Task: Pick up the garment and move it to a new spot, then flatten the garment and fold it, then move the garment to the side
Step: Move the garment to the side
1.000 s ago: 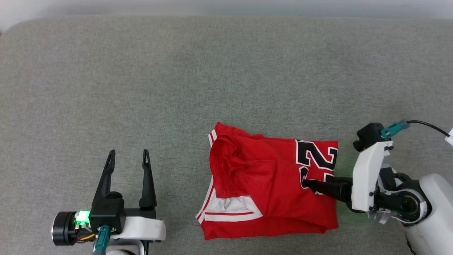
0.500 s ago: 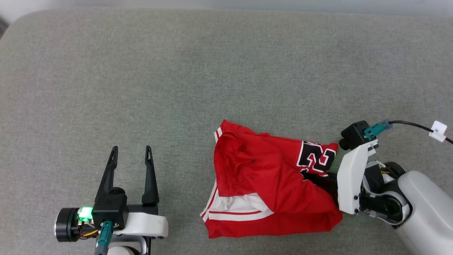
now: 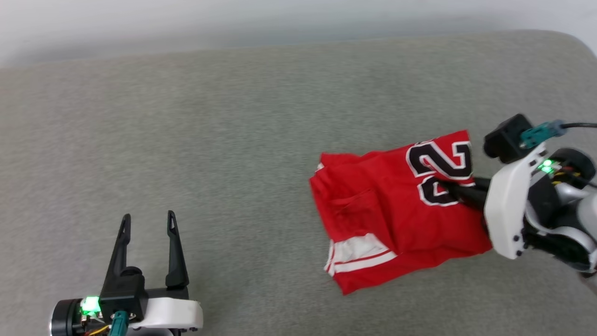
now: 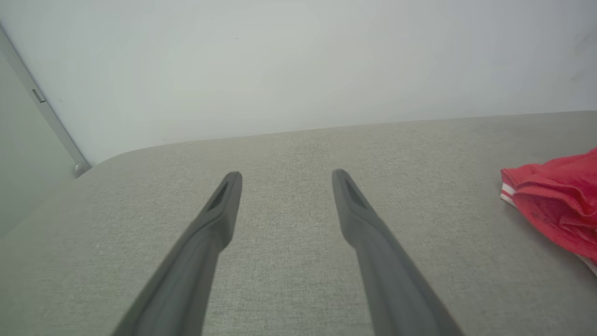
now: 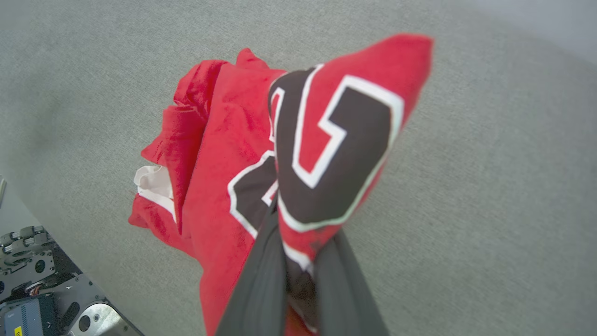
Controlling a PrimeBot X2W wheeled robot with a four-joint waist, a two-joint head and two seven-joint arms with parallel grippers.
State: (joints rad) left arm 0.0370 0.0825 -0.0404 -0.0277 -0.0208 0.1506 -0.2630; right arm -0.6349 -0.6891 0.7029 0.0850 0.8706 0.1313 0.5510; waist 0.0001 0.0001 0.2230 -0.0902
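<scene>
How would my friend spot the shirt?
Look at the big grey pad, toward its right side. The shirt lies bunched there, pinched by the right gripper. It is the only red thing, with a black number and white stripes.

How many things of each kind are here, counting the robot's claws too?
Red jersey T-shirt: 1
Claws: 2, the left claw open and holding nothing, the right claw shut on the shirt by its black number print
Grey fabric surface: 1
Total: 4
</scene>
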